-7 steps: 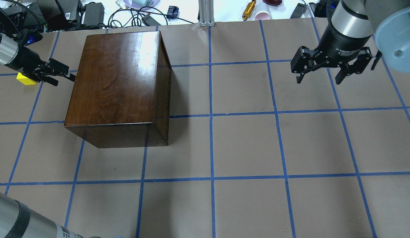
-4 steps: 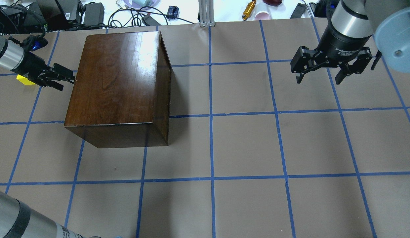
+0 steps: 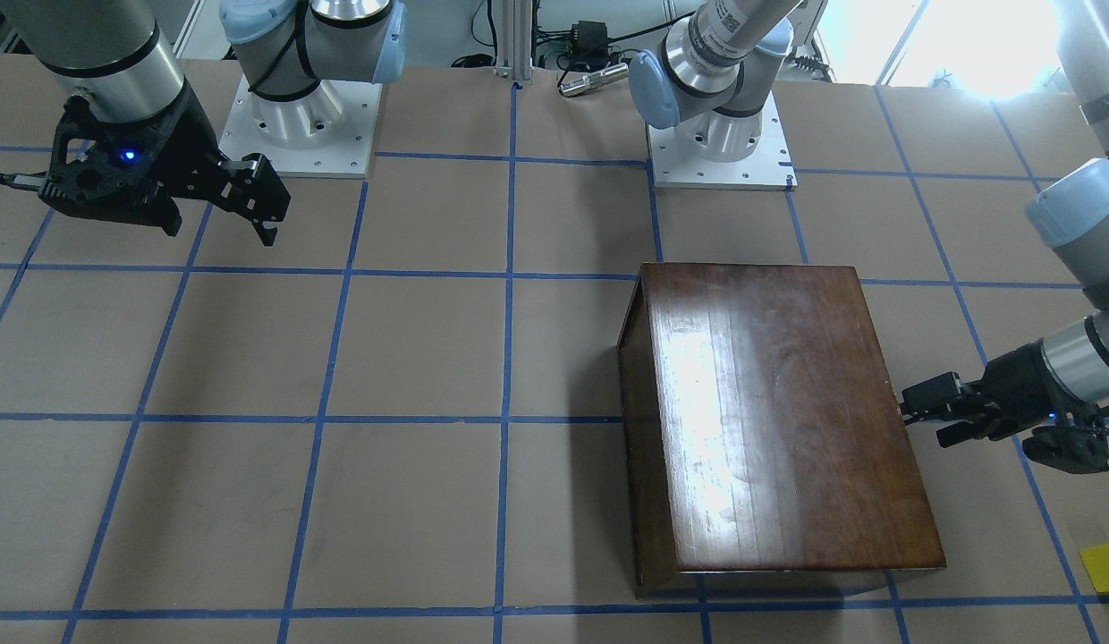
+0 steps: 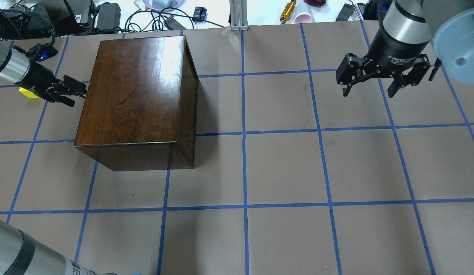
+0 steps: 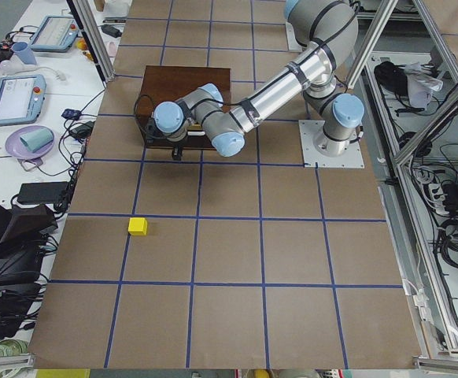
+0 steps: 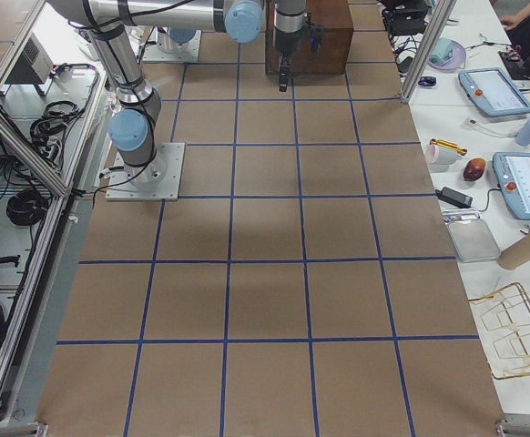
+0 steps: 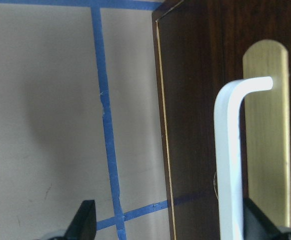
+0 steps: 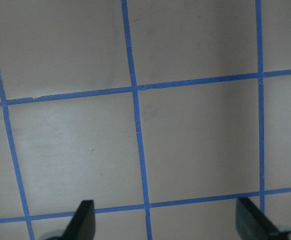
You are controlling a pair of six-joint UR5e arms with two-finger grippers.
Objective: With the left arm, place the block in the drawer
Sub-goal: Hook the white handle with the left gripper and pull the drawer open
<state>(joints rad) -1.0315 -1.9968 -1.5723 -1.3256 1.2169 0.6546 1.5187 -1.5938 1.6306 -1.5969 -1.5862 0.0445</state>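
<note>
The dark brown cabinet (image 4: 137, 95) stands on the left half of the table and also shows in the front-facing view (image 3: 778, 420). Its drawer is shut. The left wrist view shows the dark drawer front (image 7: 195, 125) with a pale bar handle (image 7: 228, 165) on a brass plate. My left gripper (image 4: 70, 94) is open and empty at that face, with the handle between its jaws, close to one finger. The yellow block (image 4: 26, 93) lies on the table behind the left gripper, partly hidden; it is in full view in the exterior left view (image 5: 138, 226). My right gripper (image 4: 369, 92) is open and empty above the far right of the table.
Cables, power bricks and small items (image 4: 107, 15) lie beyond the table's far edge. The two arm bases (image 3: 295, 116) stand at the robot's side of the table. Blue tape lines grid the brown table cover (image 4: 283, 168).
The left gripper has turned and shifted a little at the cabinet's drawer face and now covers more of the yellow block. The right arm has not moved.
</note>
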